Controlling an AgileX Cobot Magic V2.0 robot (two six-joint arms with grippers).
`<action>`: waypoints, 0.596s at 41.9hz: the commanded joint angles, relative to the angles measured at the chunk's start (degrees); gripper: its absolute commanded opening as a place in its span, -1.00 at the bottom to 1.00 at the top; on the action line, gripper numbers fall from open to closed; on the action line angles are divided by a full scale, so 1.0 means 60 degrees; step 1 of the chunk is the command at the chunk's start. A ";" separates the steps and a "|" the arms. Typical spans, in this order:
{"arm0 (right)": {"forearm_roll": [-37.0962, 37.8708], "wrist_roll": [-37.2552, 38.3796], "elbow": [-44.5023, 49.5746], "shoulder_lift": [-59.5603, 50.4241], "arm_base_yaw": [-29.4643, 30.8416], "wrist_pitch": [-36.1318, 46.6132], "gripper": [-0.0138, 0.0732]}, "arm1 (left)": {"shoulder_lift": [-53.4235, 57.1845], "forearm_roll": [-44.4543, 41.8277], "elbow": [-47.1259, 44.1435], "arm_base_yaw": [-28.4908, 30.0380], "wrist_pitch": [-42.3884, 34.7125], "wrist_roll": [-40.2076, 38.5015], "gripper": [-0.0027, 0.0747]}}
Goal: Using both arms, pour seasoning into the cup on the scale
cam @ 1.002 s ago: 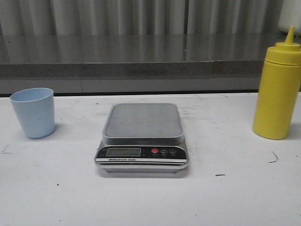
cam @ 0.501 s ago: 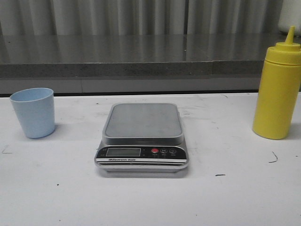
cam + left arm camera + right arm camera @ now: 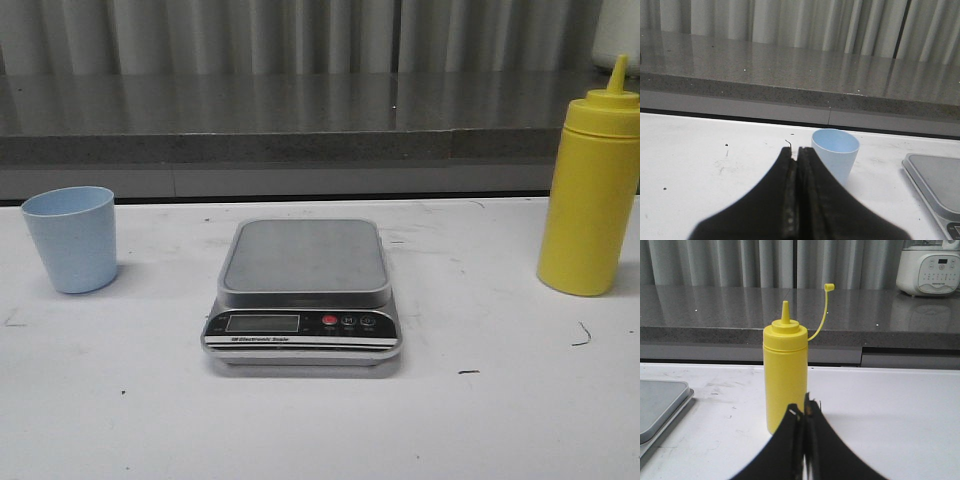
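Showing only wrist-side: seasoning's (image 3: 785, 380) tethered cap (image 3: 829, 287), rice cooker's control panel.

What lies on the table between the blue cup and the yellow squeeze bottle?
In the front view, the scale stands between the cup and the bottle, its platform bare; only white tabletop fills the gaps.

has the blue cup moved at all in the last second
No. The cup stands at the same spot left of the scale in the front view, same gap between them.

Front overview, two low wrist close-ups
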State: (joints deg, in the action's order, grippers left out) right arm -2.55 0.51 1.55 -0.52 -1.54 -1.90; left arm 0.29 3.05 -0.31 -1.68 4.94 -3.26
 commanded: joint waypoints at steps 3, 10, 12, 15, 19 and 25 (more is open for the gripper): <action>0.0219 -0.0026 -0.0705 -0.0164 0.0058 0.0539 -0.83 | 0.0160 -0.0020 -0.0004 0.0008 -0.1379 -0.0021 -0.98; 0.0704 -0.0085 -0.2314 -0.0002 0.0058 -0.0757 -0.83 | 0.0114 -0.0096 0.1415 0.0008 -0.1077 -0.0021 -0.98; 0.0807 -0.0085 -0.2922 0.0158 0.0058 -0.1229 -0.83 | 0.0101 -0.0290 0.2007 0.0008 -0.0910 -0.0021 -0.98; 0.0858 -0.0085 -0.3766 0.0560 0.0058 -0.2042 -0.83 | -0.0101 -0.0508 0.2885 0.0008 -0.0437 -0.0021 -0.98; 0.0858 -0.0085 -0.4809 0.1315 0.0058 -0.2914 -0.83 | -0.0583 -0.0508 0.4017 0.0008 0.0446 -0.0021 -0.98; 0.0858 -0.0085 -0.6221 0.2623 0.0058 -0.4066 -0.83 | -0.1739 -0.0508 0.5629 0.0008 0.2133 -0.0021 -0.98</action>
State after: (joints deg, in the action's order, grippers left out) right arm 1.69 0.51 -30.92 10.80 -1.54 -26.88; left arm -5.90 0.00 28.11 -1.68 16.02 -3.26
